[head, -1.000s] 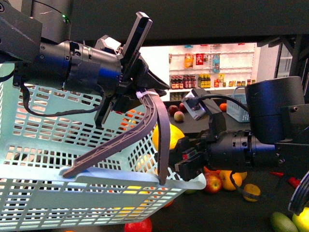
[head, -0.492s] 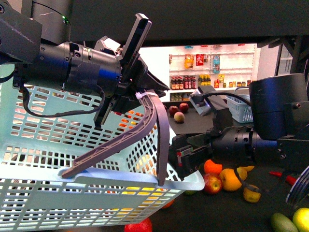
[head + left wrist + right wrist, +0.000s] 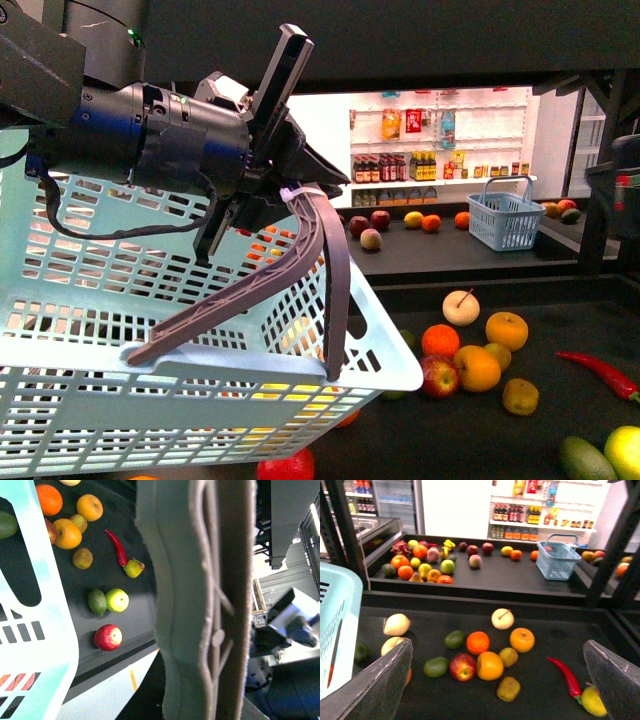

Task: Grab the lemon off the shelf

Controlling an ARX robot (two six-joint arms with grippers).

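Our left end effector [image 3: 290,195] is clamped on the grey handle [image 3: 300,260] of the pale blue basket [image 3: 200,340], holding it up in front of us. Yellow shows through the basket's slots in the front view, but we cannot tell whether that is a lemon already dropped in.

Our right end effector [image 3: 500,680] is partly in the front view, at its right edge; its wrist view shows both fingers [image 3: 375,680] spread wide with nothing between them, looking down on the lower tray of the shelf [image 3: 545,610].

Just beside its one finger [image 3: 615,675], by the stem end of the red chilli [image 3: 566,676], lies a yellow, pear-shaped fruit [image 3: 593,701]. We judge this a pear, not the lemon. Ahead of the open fingers sit an orange [image 3: 490,665], a red apple [image 3: 463,666] and a tangerine [image 3: 522,639].

This pick may be done, with the lemon carried to the basket and released and the arm drawn back, but we cannot tell for certain.
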